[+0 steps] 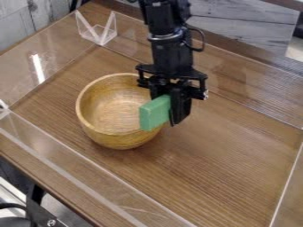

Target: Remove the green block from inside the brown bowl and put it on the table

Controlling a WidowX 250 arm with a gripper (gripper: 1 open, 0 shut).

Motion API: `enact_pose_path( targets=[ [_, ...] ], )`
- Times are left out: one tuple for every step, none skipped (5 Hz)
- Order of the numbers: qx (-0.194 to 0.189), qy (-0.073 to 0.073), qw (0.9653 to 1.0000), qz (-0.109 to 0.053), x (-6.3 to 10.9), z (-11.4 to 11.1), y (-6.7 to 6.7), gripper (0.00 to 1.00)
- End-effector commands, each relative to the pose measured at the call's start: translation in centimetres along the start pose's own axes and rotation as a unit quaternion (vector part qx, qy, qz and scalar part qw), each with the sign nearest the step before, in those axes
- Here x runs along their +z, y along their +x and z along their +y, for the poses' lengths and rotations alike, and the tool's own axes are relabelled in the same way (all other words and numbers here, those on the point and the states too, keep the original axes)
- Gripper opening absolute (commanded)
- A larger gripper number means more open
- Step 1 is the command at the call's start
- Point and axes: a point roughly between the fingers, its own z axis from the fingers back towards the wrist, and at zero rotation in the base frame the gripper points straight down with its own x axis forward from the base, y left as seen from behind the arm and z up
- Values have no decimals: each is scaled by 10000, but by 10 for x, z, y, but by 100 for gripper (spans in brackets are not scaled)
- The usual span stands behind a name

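Green block (155, 113) in pincer (167, 113), bowl-edge

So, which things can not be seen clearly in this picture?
- Far side of the green block: hidden by the block itself and the gripper, whose jaws are shut on it.
- Part of the brown bowl rim: behind the block.
- Whether the block clears the rim: one view, cannot tell.

Black robot arm (166, 31), boxy segmented wrist, thin cable alongside, flat crossbar, slim dark fingers (180, 106)
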Motion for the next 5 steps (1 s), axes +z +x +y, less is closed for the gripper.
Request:
enact_pose_path(
  targets=[
    [-168, 20, 9994, -285, 9, -6, 10, 0],
    [-244, 23, 9993, -276, 3, -8, 13, 0],
    [-323, 30, 9991, -262, -4, -10, 16, 0],
    [-364, 33, 9990, -254, -9, -11, 19, 0],
    [-385, 31, 9989, -247, -13, -10, 22, 0]
  ],
)
